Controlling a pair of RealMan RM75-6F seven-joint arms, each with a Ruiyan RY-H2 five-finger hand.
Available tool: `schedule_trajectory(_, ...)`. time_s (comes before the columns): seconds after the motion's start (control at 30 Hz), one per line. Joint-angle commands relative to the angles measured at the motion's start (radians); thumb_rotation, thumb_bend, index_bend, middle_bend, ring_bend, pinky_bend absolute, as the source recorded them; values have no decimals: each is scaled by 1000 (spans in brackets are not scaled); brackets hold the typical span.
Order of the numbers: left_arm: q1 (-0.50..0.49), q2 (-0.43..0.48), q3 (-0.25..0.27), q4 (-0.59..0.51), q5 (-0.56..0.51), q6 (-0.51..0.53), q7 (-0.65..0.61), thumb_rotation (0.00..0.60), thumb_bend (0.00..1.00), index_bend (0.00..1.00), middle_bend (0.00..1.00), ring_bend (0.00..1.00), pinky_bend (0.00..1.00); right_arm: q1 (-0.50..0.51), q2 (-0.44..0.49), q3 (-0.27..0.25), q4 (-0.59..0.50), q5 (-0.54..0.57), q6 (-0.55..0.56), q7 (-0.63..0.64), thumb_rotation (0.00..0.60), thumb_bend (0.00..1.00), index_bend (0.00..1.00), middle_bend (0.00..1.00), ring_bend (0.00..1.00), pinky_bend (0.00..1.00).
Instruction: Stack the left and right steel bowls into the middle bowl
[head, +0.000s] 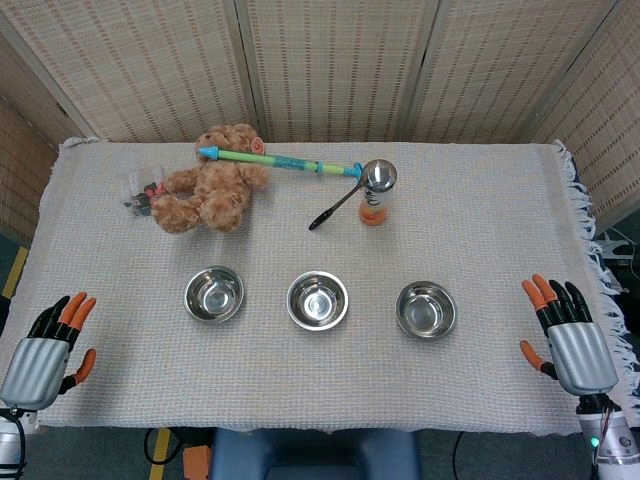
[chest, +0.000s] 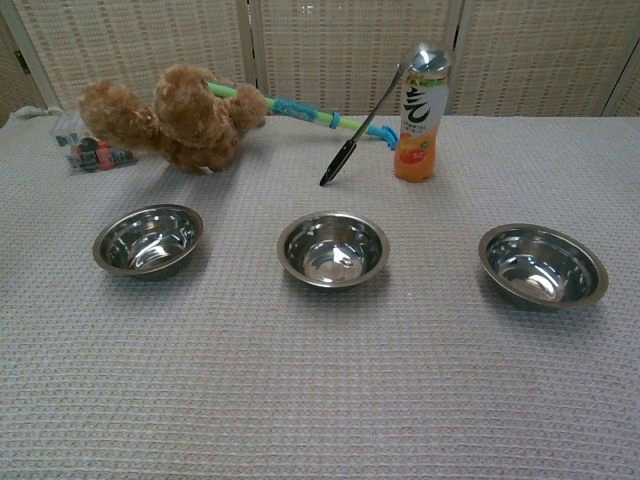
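Steel bowls (chest: 332, 249): round, shiny, on woven cloth (chest: 320, 400).

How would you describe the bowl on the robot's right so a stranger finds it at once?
On the grey tablecloth, three steel bowls stand in a row. Take the right bowl, nearest the right hand. Unlike the middle bowl, it has a neighbour on one side only.

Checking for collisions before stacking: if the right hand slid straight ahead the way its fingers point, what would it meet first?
Probably nothing: the right hand points up the cloth's fringed edge, outside the right bowl, so its way looks free, though depth is unclear.
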Motion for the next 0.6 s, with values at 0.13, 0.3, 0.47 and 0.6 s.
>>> schedule_trajectory(0.13,-29,-110,18,77,81,-7,24,600,436,0,0,0,133,-10,-4,1,15,-6,0,31,600,194,0,0,0,0)
schedule_trajectory(0.3,-104,-262,5,208,100,-99,97,600,441,0,0,0,130,-13,1,3,10,5,-4,31,600,194,0,0,0,0)
schedule_trajectory(0.47,-188,-376,-40,321,40,-230,162,600,442,0,0,0,124,-13,4,4,6,13,-8,27,600,194,0,0,0,0)
schedule_trajectory(0.6,-230,-435,-59,391,-1,-294,180,600,441,0,0,0,124,-15,6,8,6,26,-10,24,600,194,0,0,0,0)
